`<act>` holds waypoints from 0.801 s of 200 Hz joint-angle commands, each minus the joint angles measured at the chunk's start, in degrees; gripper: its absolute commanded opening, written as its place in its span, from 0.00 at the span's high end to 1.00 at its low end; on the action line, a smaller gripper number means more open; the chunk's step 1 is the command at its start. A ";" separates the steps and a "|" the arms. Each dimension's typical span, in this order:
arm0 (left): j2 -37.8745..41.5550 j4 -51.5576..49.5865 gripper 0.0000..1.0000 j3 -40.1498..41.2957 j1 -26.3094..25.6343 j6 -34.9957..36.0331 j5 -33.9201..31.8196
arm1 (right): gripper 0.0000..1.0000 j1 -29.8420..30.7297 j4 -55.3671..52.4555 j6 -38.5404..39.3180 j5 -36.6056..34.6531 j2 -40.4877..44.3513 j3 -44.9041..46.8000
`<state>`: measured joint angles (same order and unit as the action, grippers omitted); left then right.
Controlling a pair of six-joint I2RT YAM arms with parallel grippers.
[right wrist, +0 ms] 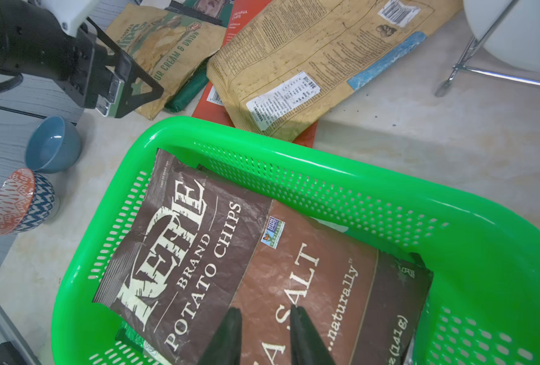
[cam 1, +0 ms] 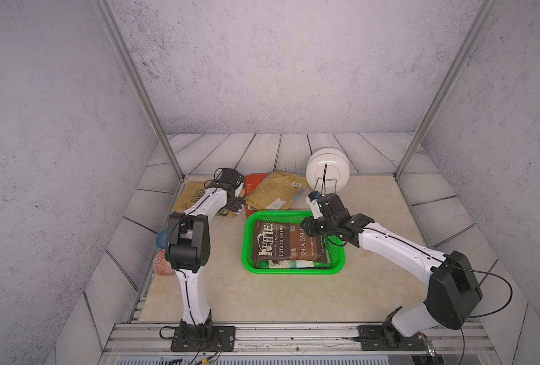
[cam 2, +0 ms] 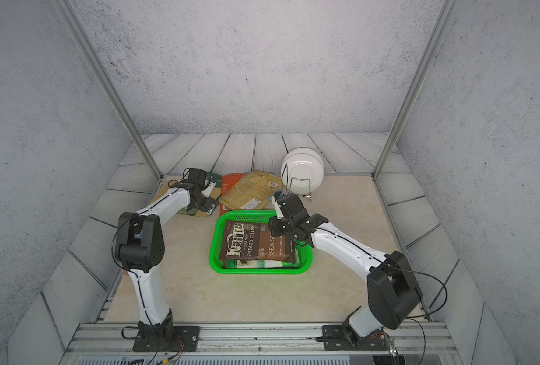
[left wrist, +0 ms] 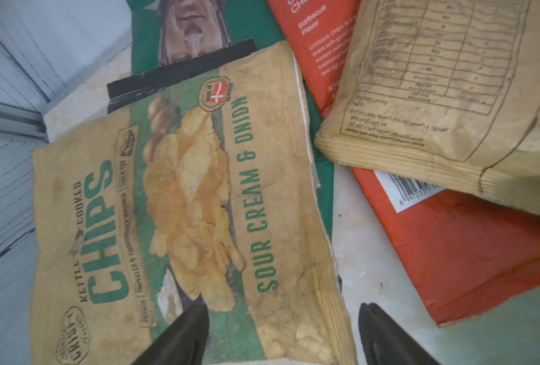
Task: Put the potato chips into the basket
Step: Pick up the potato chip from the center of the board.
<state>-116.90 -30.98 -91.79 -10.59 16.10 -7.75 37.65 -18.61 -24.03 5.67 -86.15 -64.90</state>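
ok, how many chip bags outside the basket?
4, beyond the basket: sour-cream bag at left, dark green bag under it, red bag centre, mustard bag atop that. Others may be hidden.

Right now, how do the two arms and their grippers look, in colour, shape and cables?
Both the left arm and right arm have white link shells, bulky black joint housings and a thin black cable along each link. The left gripper and right gripper are black, with tapered fingers.

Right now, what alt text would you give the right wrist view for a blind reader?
A brown Kettle potato chips bag lies in the green basket, with the right gripper over it, jaws narrowly apart. Beyond the basket, a mustard bag lies on an orange-red bag.
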 commanded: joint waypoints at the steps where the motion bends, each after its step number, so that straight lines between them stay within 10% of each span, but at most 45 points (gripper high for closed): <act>1: -2.82 -1.10 0.19 -2.35 -1.24 0.29 -3.09 | 0.70 0.04 -0.77 -0.75 -1.63 3.62 0.66; 62: -7.88 1.88 0.21 -3.36 -2.44 1.42 -13.24 | 0.70 0.01 -1.21 -0.71 -2.33 4.74 1.18; 160: -5.09 5.28 0.54 0.73 -1.94 3.96 -15.69 | 0.71 0.02 -1.34 -0.62 -1.37 4.58 0.13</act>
<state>-124.03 -26.04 -92.40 -13.04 18.98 -21.32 37.65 -19.49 -24.03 4.36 -83.99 -64.12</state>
